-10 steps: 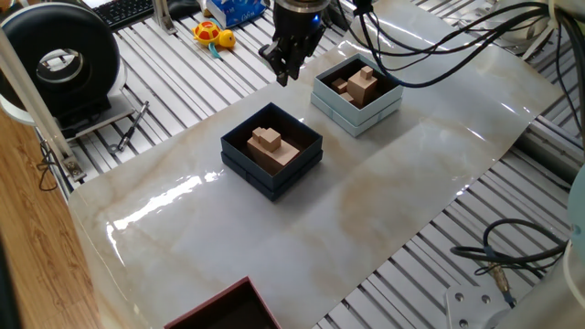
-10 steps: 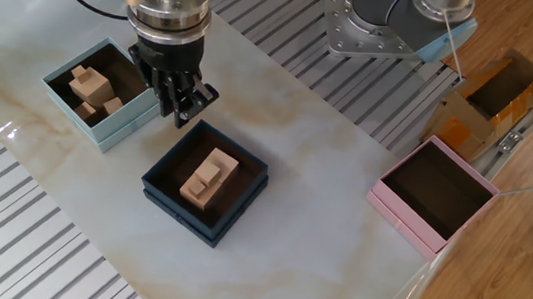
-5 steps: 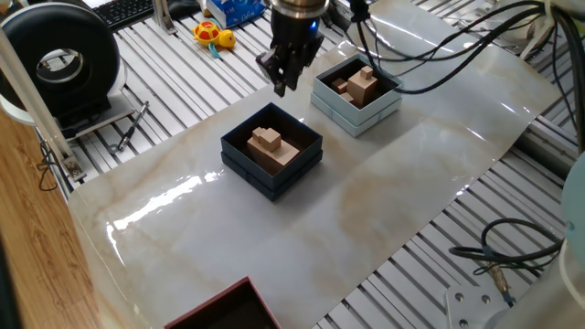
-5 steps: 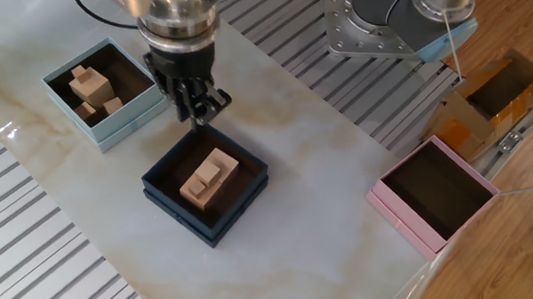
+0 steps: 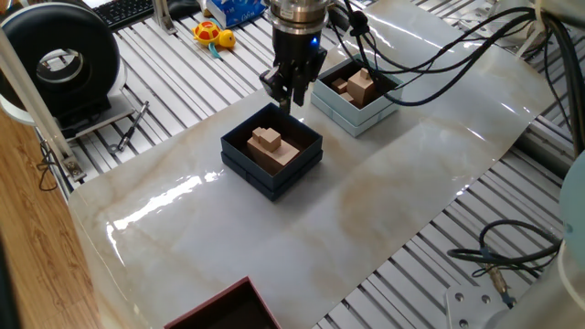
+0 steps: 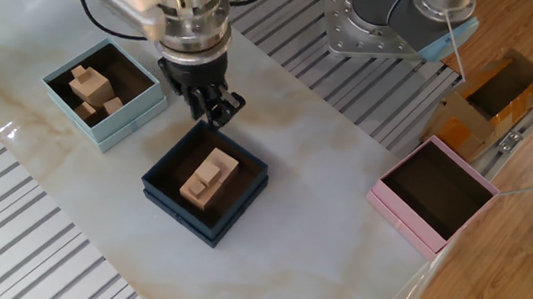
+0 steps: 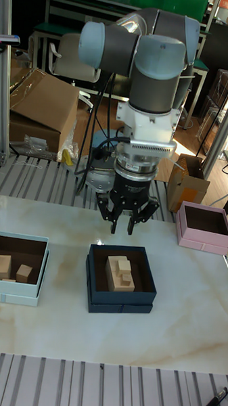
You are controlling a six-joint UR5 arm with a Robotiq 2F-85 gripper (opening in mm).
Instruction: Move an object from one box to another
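The dark navy box [image 5: 249, 170] [image 6: 182, 207] [image 7: 121, 301] sits mid-table. Inside it, a small pale tan block [image 5: 267, 137] [image 6: 207, 174] [image 7: 121, 264] rests on a larger flat brown block [image 5: 279, 155]. My gripper [image 5: 288, 94] [image 6: 216, 113] [image 7: 128, 225] hovers just above the far rim of this box, pointing down, open, with nothing between its fingers. The pale blue-grey box [image 5: 367, 120] [image 6: 120, 130] [image 7: 20, 295] stands beside it and holds a few wooden pieces [image 5: 359, 84] [image 6: 88, 84].
A pink box [image 6: 395, 210] [image 7: 203, 243] with a dark inside stands on the far side of the dark box from the pale one. Cables [image 5: 439, 55] trail from the arm over the table's back. A dark red box corner [image 5: 228, 311] is at the front edge.
The gripper has moved away from the pale blue-grey box and now hangs over the dark box's far rim. The blocks have not moved.
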